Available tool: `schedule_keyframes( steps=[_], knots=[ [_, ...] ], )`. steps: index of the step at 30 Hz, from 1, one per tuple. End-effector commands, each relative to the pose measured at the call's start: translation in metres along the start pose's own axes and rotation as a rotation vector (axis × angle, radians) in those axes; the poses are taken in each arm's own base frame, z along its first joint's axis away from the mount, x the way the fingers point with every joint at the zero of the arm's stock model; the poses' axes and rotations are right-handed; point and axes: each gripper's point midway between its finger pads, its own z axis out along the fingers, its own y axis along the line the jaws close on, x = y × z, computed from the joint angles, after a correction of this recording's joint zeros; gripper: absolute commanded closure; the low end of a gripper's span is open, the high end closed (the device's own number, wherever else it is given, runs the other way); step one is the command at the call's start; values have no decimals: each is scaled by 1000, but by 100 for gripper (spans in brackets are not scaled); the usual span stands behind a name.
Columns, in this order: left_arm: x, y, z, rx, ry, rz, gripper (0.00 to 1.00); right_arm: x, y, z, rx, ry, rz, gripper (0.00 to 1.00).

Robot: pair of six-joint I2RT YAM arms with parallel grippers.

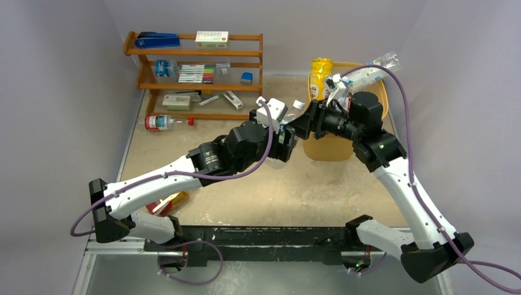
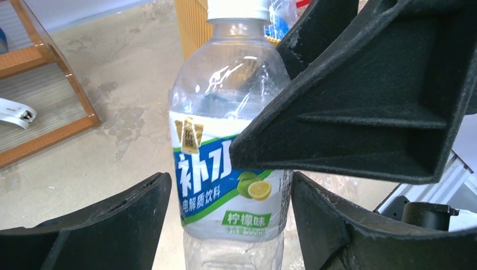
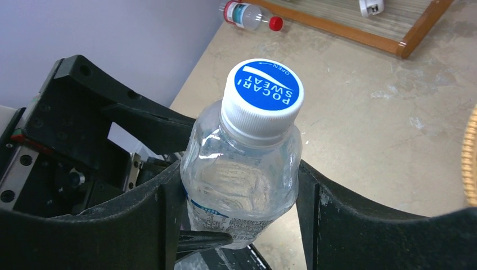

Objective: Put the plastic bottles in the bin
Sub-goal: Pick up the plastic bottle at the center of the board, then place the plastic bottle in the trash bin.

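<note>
**Fig. Handover at mid-table, as I see it from the remote station.**

The two arms meet just left of the bin [image 1: 329, 147]. Between them is one clear bottle [image 3: 247, 163] with a blue-topped white cap and a blue-and-green lemon label. It is outside the bin, over the table [image 1: 258, 184].

**Right gripper** [image 3: 241, 185]: its fingers [image 3: 349, 225] lie against both sides of the bottle below the shoulder, pinching it.

**Left gripper** [image 2: 230, 185]: its fingers [image 2: 337, 236] flank the labelled lower body. One touches the bottle. The other stands so close that I cannot tell whether this gripper presses or hangs loose. In the left wrist view, a right-gripper finger crosses in front of the bottle.

**Bin contents:**
- A yellow bottle [image 1: 319, 77] rises at the far-left corner.
- A long clear bottle [image 1: 376, 66] lies across the far rim, with its end out past the right side.
- I cannot see what lies deeper.

**Outside the bin:**
- A red-capped bottle [image 1: 161, 122] lies on its side at far left, just near of the rack [image 1: 262, 74].
- The rack's shelves hold pens, small boxes and a blue stapler.
</note>
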Motion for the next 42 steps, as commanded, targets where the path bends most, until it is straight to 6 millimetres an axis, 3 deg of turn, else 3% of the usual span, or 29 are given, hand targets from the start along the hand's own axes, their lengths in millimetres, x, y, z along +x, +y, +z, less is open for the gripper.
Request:
schedule_keyframes(
  steps=[1, 12, 20, 28, 35, 42],
  knots=[
    [-48, 3, -24, -9, -123, -62, 22, -31, 13, -16, 32, -94, -65, 48],
    [-68, 38, -68, -121, -182, -134, 18, -71, 3, -26, 177, -180, -108, 51],
    [-72, 63, -97, -190, -225, -198, 16, -129, -22, -73, 434, -331, -169, 50],
    [-66, 71, -107, -206, -220, -205, 15, -173, -80, -135, 648, -437, -168, 51],
    [-66, 76, -114, -215, -222, -204, 14, -186, -113, -150, 730, -467, -137, 51],
    [-65, 80, -118, -227, -226, -206, 14, -172, -151, -155, 750, -435, -90, 51]
  ],
)
